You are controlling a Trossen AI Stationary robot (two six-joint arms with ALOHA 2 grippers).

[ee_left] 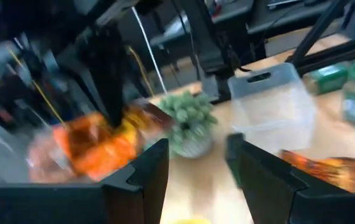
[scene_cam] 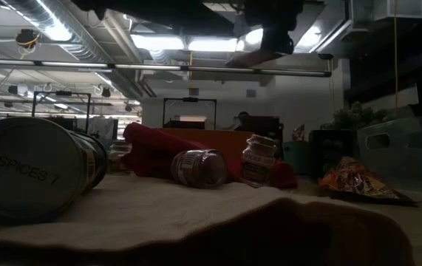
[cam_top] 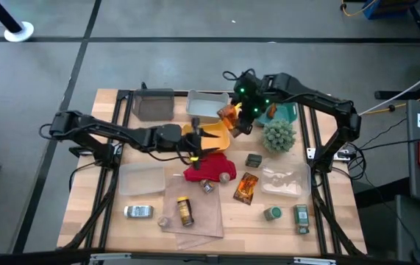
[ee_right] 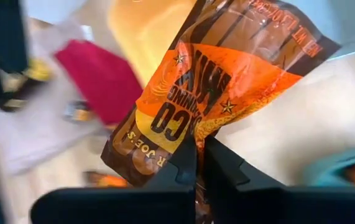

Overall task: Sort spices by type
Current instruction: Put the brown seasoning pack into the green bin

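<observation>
Right gripper [ee_right: 194,163]: its two dark fingers are pressed tight on the edge of a foil sachet [ee_right: 217,81]. It is up in the air over the far side of the table [cam_top: 107,213].
Held sachet: orange and brown, and it hangs from the fingers above the orange tray [cam_top: 213,136]. In the high view it shows just beside the gripper [cam_top: 240,118], near the clear tub [cam_top: 208,103].
Left gripper [ee_left: 193,165]: its fingers are spread apart with nothing between them. It is over the orange tray, close to the red cloth [cam_top: 211,168].
In front of the left gripper: the fuzzy green plant [ee_left: 189,118], a clear box [ee_left: 270,99], and the held sachet close by.
Second sachet [cam_top: 246,187]: it lies flat on the table, near the red cloth and well apart from the right gripper.
Brown bottle [cam_top: 184,210]: it has a yellow cap and lies on the tan cloth [cam_top: 195,221], far from both grippers.
Green-lid jars [cam_top: 272,213]: they are by the near edge, on the right gripper's side.
Silver jar [cam_top: 138,211]: it lies on its side, near the edge on the left gripper's side.
Dark tin [cam_top: 254,160]: it is just beside the plant [cam_top: 279,135].
</observation>
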